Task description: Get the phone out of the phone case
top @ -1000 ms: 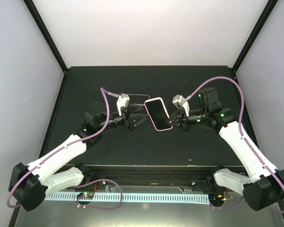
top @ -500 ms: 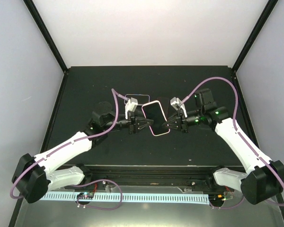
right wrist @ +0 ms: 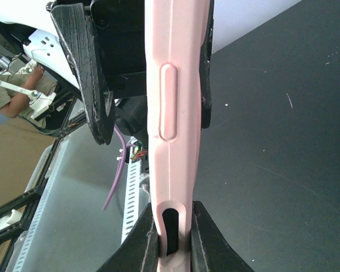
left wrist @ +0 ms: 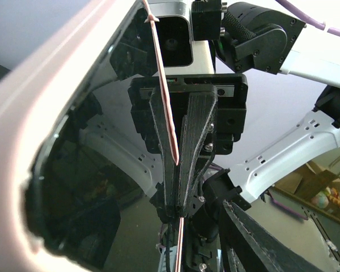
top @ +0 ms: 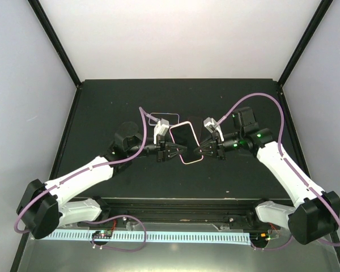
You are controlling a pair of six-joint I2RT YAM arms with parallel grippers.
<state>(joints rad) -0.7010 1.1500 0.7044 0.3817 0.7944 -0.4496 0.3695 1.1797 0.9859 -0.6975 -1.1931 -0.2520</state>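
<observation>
The phone [top: 184, 139], seated in its pink phone case [right wrist: 173, 113], hangs in the air above the middle of the table [top: 102, 107], with its glossy screen turned partly toward the left arm. The right gripper [top: 203, 150] comes in at the case's 4 o'clock and is clamped tight on the thin rim, apparently to anchor the shell. The left gripper [top: 172, 151], at 8 o'clock, stands spread with a finger on either side of the opposite edge, likely poised to pinch or push the phone free.
</observation>
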